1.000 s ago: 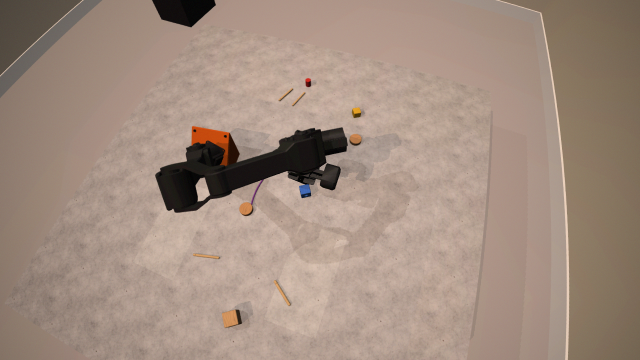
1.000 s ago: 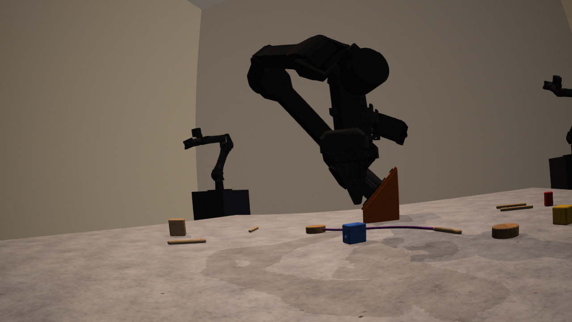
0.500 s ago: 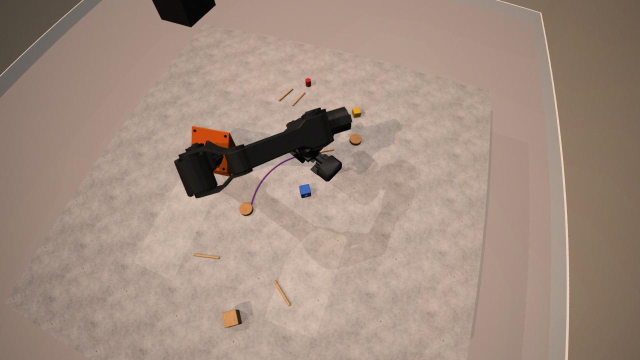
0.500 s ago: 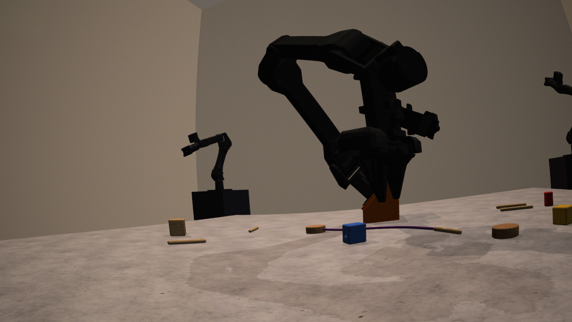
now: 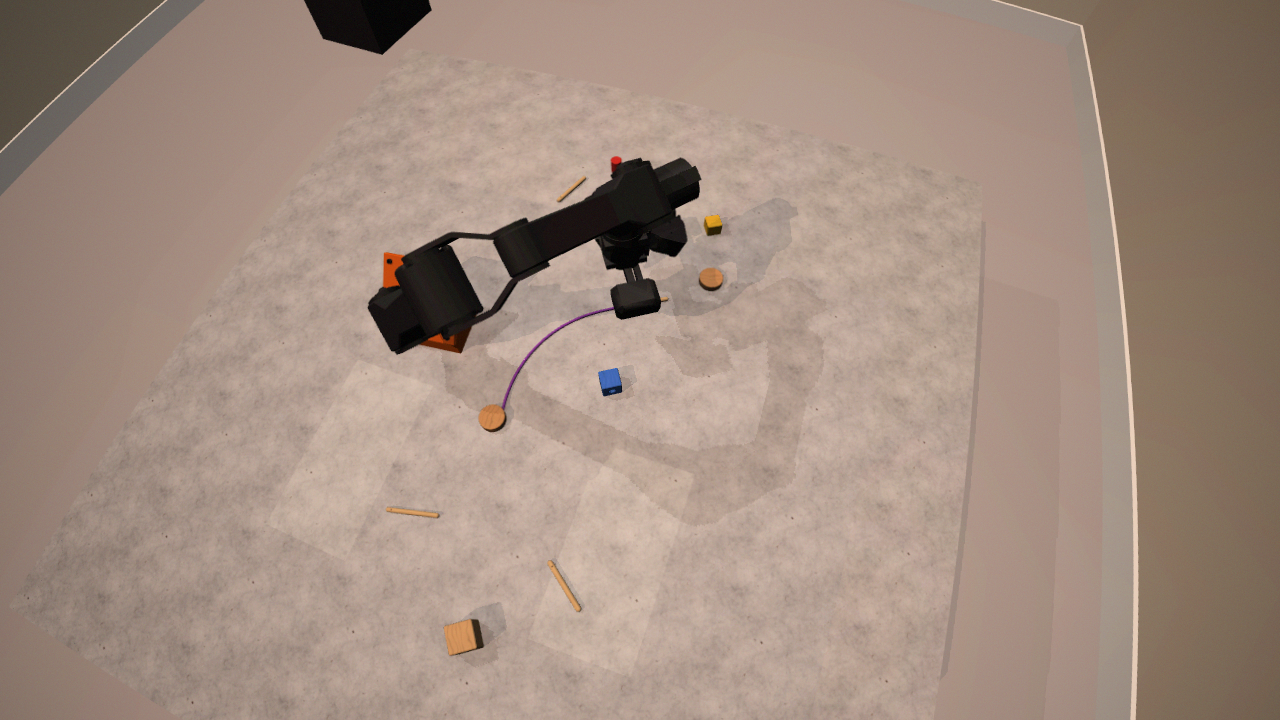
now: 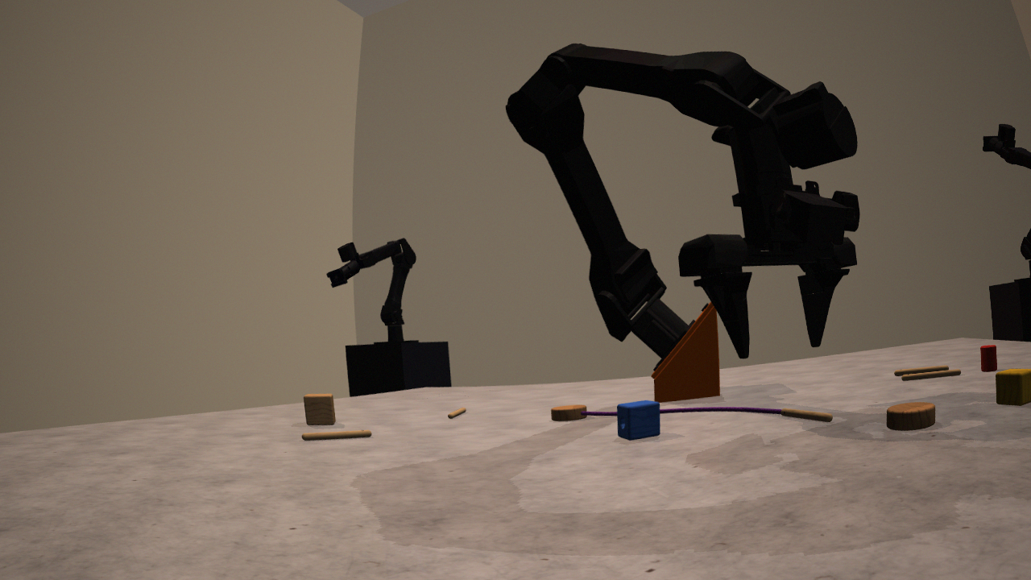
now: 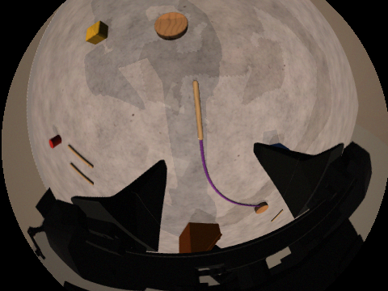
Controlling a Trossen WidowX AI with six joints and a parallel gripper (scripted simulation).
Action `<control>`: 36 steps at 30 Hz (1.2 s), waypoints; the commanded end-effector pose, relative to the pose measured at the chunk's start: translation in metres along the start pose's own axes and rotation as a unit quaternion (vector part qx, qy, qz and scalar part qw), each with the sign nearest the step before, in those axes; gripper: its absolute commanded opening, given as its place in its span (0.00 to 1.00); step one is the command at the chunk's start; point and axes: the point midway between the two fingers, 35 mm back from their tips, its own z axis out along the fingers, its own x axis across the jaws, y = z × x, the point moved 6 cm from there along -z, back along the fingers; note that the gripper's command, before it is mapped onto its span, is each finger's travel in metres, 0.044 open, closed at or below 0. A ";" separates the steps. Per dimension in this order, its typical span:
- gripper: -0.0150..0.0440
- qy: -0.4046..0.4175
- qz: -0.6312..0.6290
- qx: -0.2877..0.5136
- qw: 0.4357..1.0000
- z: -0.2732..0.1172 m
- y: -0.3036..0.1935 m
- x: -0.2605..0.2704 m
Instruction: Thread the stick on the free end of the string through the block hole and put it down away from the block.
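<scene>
The blue block (image 5: 610,381) (image 6: 639,420) (image 7: 279,146) stands on the table, a hole showing in one side; a finger partly covers it in the wrist view. The purple string (image 5: 542,346) (image 6: 721,409) (image 7: 202,155) curves past the block, outside it, from the round wooden button (image 5: 491,417) (image 6: 568,413) (image 7: 262,208) to its stick (image 6: 807,416) (image 7: 198,111). The stick lies flat; the top view shows only its tip beside the gripper. My gripper (image 6: 780,352) (image 7: 211,155) is wide open and empty, above the table. In the wrist view the stick lies ahead of the gap between the fingers.
A loose wooden disc (image 5: 710,278) (image 6: 910,416) (image 7: 171,25) lies beyond the stick's free end, near a yellow cube (image 5: 712,224) (image 7: 97,33). A red cylinder (image 6: 988,358) (image 7: 55,141) stands near two loose sticks. Two more loose sticks and a plain wooden cube (image 5: 462,636) (image 6: 319,408) lie farther off.
</scene>
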 end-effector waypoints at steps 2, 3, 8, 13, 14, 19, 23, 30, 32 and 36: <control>1.00 0.002 0.026 -0.002 1.000 -0.001 0.003 0.003; 1.00 0.002 0.026 -0.002 1.000 -0.001 0.003 0.003; 0.78 0.002 0.026 -0.002 1.000 -0.001 0.003 0.003; 0.56 0.002 0.026 -0.002 1.000 -0.001 0.003 0.003; 0.51 0.002 0.026 -0.002 1.000 -0.001 0.003 0.003; 0.46 0.002 0.026 -0.002 1.000 -0.001 0.003 0.003; 0.46 0.002 0.026 -0.002 1.000 -0.001 0.003 0.003; 0.46 0.002 0.026 -0.002 1.000 0.006 0.003 0.003; 0.46 0.002 0.026 -0.002 1.000 0.009 0.004 0.003; 0.46 0.002 0.026 -0.002 1.000 0.016 0.004 0.003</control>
